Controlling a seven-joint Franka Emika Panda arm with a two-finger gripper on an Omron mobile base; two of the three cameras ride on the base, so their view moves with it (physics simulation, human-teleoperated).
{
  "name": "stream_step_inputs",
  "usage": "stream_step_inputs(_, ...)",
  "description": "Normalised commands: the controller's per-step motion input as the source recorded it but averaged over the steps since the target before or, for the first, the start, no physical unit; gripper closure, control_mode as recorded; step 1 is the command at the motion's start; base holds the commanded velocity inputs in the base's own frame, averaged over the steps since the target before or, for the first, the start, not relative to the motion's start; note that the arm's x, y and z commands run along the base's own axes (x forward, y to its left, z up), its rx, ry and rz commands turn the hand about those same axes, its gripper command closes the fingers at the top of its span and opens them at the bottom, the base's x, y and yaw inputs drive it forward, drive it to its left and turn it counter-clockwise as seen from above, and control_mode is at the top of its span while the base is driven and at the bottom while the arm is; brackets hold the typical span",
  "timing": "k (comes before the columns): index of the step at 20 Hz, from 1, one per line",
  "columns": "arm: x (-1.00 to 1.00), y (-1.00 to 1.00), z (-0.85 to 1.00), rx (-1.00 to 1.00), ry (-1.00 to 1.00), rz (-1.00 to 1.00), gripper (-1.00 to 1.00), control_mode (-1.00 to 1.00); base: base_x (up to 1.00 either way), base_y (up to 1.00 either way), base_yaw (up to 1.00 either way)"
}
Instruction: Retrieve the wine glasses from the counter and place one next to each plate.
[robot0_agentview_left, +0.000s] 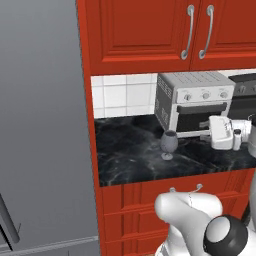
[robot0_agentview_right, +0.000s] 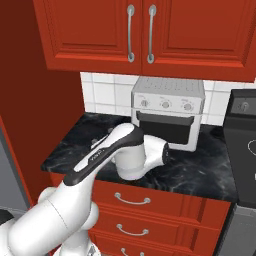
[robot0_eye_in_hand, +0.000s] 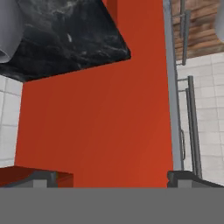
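Note:
One smoky-grey wine glass (robot0_agentview_left: 168, 144) stands upright on the black veined counter (robot0_agentview_left: 130, 155), in front of the toaster oven's left corner. My gripper (robot0_agentview_left: 216, 132) hovers over the counter to the glass's right, level with it and a hand's width away. In the hand view the gripper (robot0_eye_in_hand: 116, 177) is open, its dark fingertips (robot0_eye_in_hand: 43, 177) far apart with nothing between them. A grey rounded shape (robot0_eye_in_hand: 8, 30) shows at that view's top left; I cannot tell what it is. In the right base view my arm (robot0_agentview_right: 125, 150) reaches across the counter (robot0_agentview_right: 200, 170). The plates are out of view.
A silver toaster oven (robot0_agentview_left: 195, 100) stands at the back of the counter, below red wall cabinets (robot0_agentview_left: 150, 35). A tall red panel (robot0_agentview_left: 87, 125) closes the counter's left end, with a grey fridge (robot0_agentview_left: 40, 125) beyond. Red drawers (robot0_agentview_right: 135, 200) run below; a black appliance (robot0_agentview_right: 242, 125) stands right.

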Motion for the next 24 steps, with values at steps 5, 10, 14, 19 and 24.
stream_step_inputs(5, 0.0, -0.17, -0.07, 0.0, 0.29, 0.0, -1.0, -1.0, 0.0, 0.0, 0.0)
stream_step_inputs(10, 0.0, -0.09, -0.01, -0.02, 0.17, -0.02, -1.0, -1.0, 0.0, 0.0, 0.0)
stream_step_inputs(14, 0.0, 0.0, -0.01, -0.04, -0.02, 0.0, -1.0, -1.0, 0.0, 0.0, 0.0)
stream_step_inputs(19, -0.01, 0.0, -0.02, -0.05, -0.19, 0.0, -1.0, -1.0, 0.0, 0.0, 0.0)
stream_step_inputs(24, -0.05, 0.0, -0.14, -0.05, -0.17, 0.0, -1.0, -1.0, 0.0, 0.0, 0.0)
